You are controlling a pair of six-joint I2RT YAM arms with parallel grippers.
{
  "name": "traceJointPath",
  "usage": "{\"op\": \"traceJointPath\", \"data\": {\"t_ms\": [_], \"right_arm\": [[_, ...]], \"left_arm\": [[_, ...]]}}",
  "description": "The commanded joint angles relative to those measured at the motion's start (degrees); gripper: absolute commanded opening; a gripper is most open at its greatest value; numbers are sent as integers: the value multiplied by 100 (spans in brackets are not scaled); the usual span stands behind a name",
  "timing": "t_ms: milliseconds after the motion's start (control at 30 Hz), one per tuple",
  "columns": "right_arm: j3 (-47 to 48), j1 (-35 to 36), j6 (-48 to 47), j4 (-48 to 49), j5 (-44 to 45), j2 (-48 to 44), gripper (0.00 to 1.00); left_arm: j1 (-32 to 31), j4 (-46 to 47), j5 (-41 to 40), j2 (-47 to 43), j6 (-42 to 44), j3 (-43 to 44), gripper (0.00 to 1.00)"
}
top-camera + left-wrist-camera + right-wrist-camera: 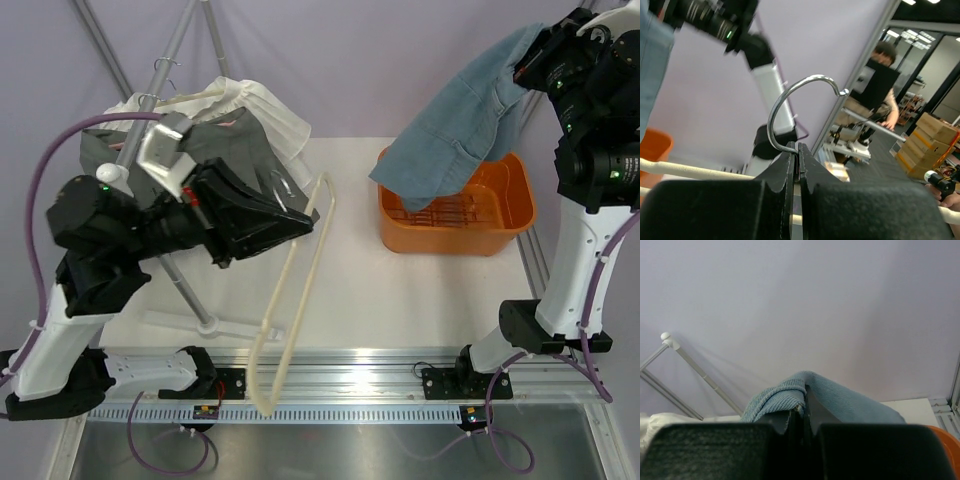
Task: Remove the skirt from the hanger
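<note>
Jaws of the left gripper (303,222), centre-left of the overhead frame, are pressing together on the neck of the hanger (292,300). Its wire hook (790,95) is curving up just above the fingertips in the wrist view. The hanger's long cream loop is running down toward the bottom edge, carrying no cloth.

Moving right: the right gripper (527,62), upper right corner, is pinching a fold of the blue skirt (450,140), jaws closed on the cloth. The skirt is trailing down-left from those jaws, its lower edge hanging over the orange basket (505,232). Skirt and hanger are sitting well apart, so the separation looks done. The right arm is nearer for lowering it.
</note>
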Motion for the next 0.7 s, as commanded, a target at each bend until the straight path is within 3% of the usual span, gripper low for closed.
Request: {"op": "traceJointPath", "data": {"t_ms": [0,333,367,433,567,667], "right_arm": [[-11,-149,-17,492,-93,-12,0],[-1646,-316,-298,536,-74,-170,3],[-1751,-316,-307,379,-110,-171,43],[-1980,-316,-255,98,-259,-118,97],[-2235,-308,139,-886,-979,-222,99],[-3208,-308,779,-469,-2276,-1038,99]], "left_arm": [[-5,17,-154,-9,173,-310,0],[-5,176,601,79,68,-768,0],[-5,167,672,105,59,-759,0],[-5,167,882,123,24,-733,0],[-5,158,1129,97,-55,-732,0],[-5,158,1200,-17,-64,-855,0]]}}
